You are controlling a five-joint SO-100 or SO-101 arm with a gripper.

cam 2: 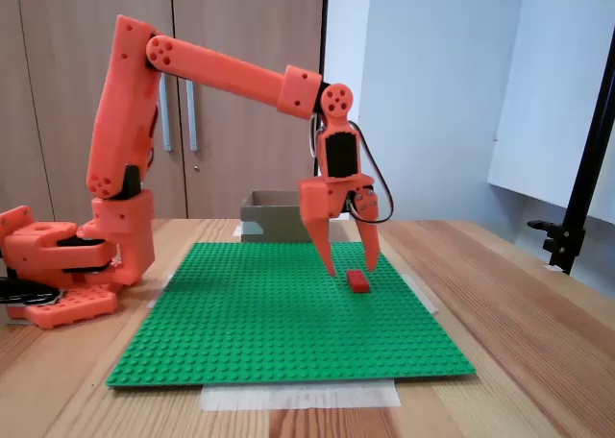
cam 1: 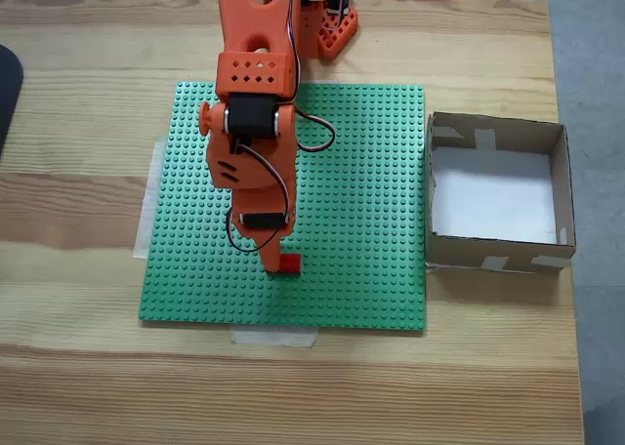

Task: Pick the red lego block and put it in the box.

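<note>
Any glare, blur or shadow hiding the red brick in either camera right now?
In the top-down fixed view: even light, sharp, but the arm covers much of the red lego block. In the side fixed view: soft daylight, no glare, and the block is sharp on the green baseplate, between the open fingers.

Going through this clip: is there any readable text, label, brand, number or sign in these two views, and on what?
None: no words, numbers, brands or signs can be read in either fixed view.
The box carries only blank pale tape patches.
The green baseplate shows plain studs; any stud lettering is too small to read.
The red lego block and the orange arm with its tool show no legible marking.
</note>
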